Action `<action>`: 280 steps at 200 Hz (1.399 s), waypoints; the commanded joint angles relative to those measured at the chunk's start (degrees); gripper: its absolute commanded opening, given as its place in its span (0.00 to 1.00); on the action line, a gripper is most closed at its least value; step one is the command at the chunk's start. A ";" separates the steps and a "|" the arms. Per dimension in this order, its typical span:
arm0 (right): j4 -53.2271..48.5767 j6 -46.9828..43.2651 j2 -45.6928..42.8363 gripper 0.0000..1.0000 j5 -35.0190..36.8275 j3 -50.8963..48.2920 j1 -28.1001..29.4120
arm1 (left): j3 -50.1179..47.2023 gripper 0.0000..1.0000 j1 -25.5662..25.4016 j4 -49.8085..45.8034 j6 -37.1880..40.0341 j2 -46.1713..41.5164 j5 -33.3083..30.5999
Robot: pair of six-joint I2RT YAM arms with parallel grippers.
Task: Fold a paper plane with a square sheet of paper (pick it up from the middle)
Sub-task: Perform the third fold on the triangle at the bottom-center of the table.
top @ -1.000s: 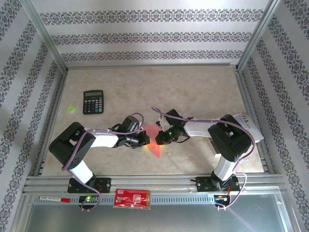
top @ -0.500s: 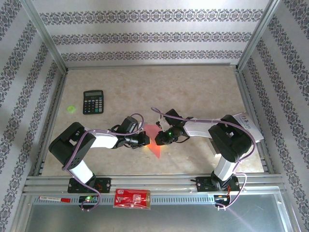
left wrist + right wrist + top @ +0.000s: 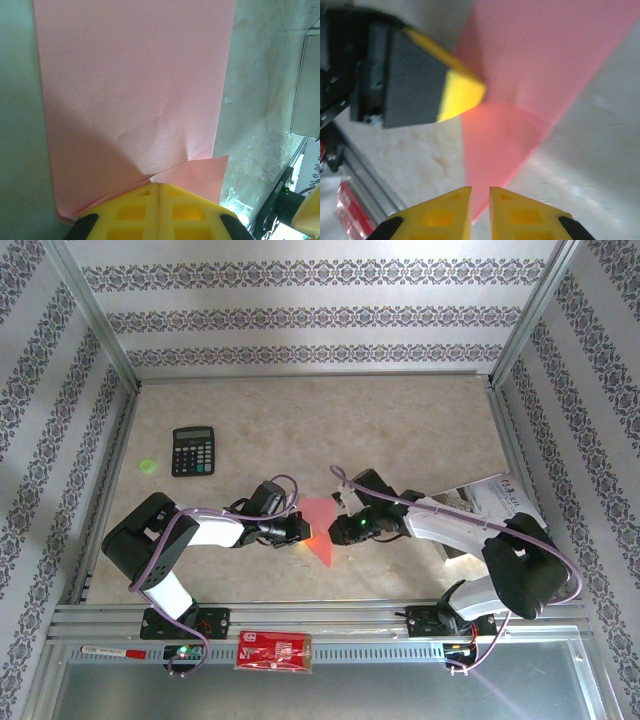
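Top view: I see the paper (image 3: 320, 540), a pink-red folded shape with its point toward the arm bases. It lies flat on the counter (image 3: 400, 430) between the two claws. The left claw (image 3: 304, 531) touches its left edge, and the right claw (image 3: 336, 531) sits just beside its right edge. A calculator (image 3: 193, 451) lies well apart, far left. Left wrist view: the left claw (image 3: 158, 186) is pressed together, tips at the near edge of the paper (image 3: 135, 75), where a small flap lifts. I cannot tell whether paper is nipped between the fingers. Right wrist view: the right claw (image 3: 480, 192) stands a slit apart, gripping nothing, over the pointed corner of the paper (image 3: 545, 60). The left claw's fingertip (image 3: 465, 95) rests on the paper.
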 commanded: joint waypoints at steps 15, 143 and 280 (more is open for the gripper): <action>10.21 5.63 4.80 0.11 -3.67 -1.23 6.44 | -1.05 0.00 0.13 -8.75 1.73 2.94 -1.86; 9.29 4.22 13.51 0.02 -3.44 -5.50 6.16 | -0.66 0.00 0.12 -11.51 3.77 3.36 -2.55; 18.62 14.60 9.53 0.01 -5.93 -17.39 6.80 | -1.01 0.00 0.10 -12.27 5.12 4.73 -3.22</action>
